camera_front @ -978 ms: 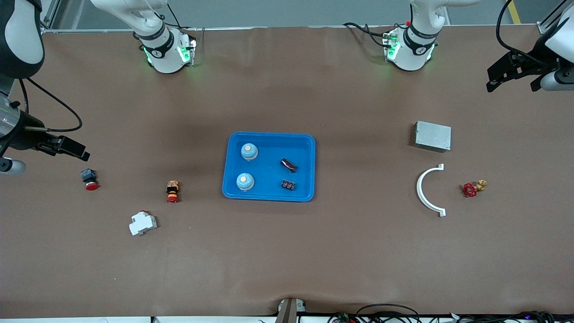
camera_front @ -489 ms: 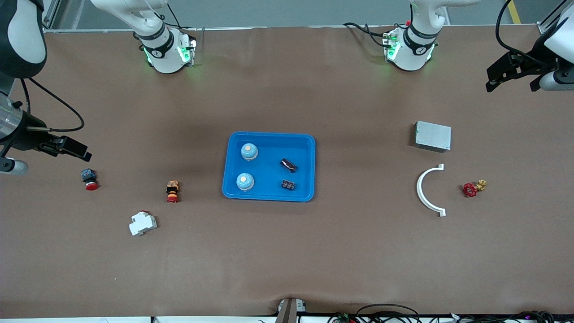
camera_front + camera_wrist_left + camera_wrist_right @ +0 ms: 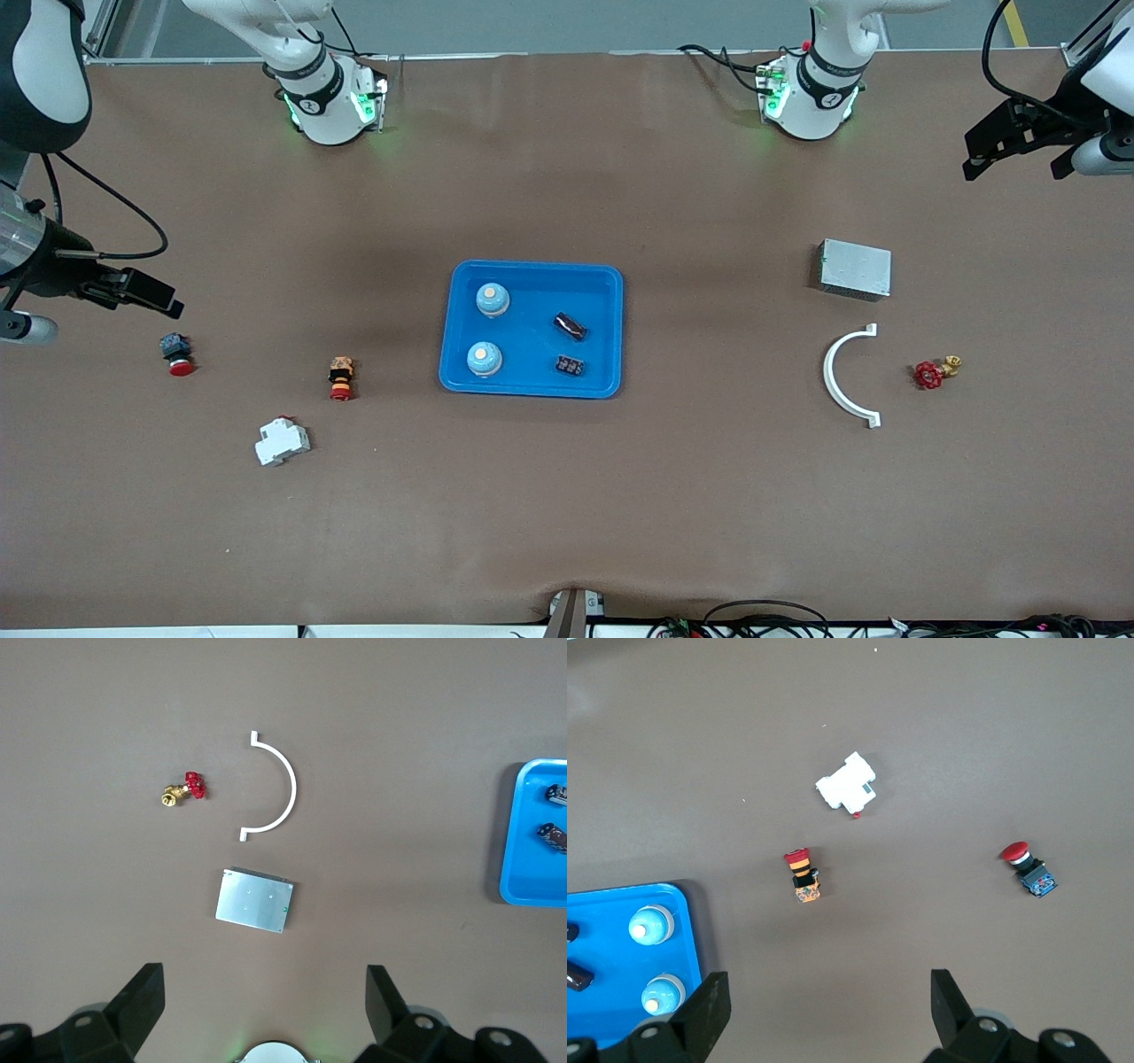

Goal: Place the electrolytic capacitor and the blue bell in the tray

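Centrally, tray with bare brown table all around.

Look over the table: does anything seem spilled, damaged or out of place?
Nothing stands out. Two blue bells and two dark capacitors sit apart inside the blue tray; nothing looks spilled or broken. Both grippers, left gripper and right gripper, hang open.

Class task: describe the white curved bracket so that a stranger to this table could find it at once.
Start at the grey metal box toward the left arm's end of the table. The white curved bracket lies nearer the front camera, beside a small red-handled valve. It alone is a thin white half-ring.
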